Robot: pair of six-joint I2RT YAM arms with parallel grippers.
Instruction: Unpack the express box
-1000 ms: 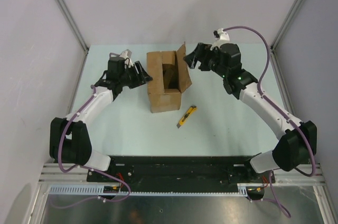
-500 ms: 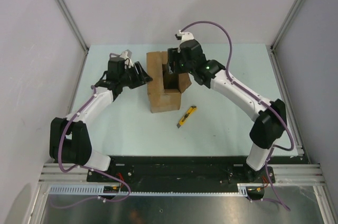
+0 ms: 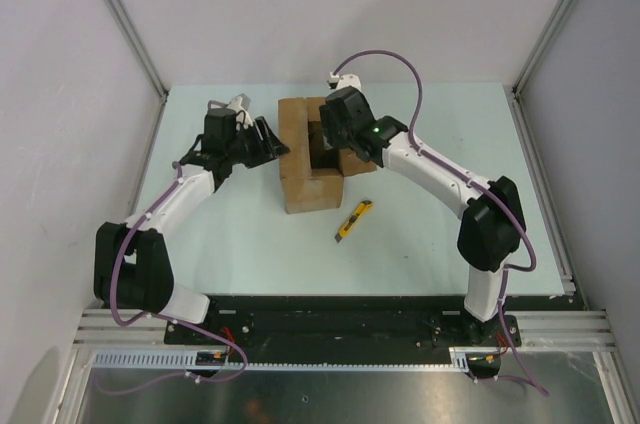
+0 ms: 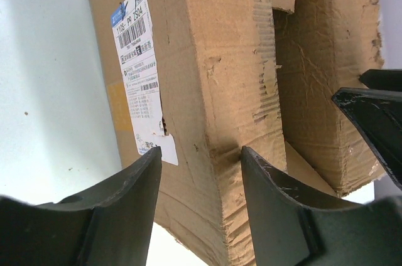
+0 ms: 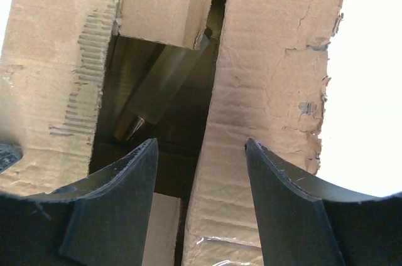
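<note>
box (image 3: pixel 300 184) with parted flaps; my right gripper (image 5: pixel 201 147) hangs spread over its opening, my left gripper (image 4: pixel 201 153) spread at its labelled side.

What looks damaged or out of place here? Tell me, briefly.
The express box is battered: its flap edges are ragged with corrugation stripped bare, and the white label is torn near one end. The yellow utility knife lies loose on the table beside it.

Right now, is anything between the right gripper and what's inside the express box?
Partly. The right gripper hangs open above the express box; one top flap covers part of the opening under it, the rest is unblocked.
</note>
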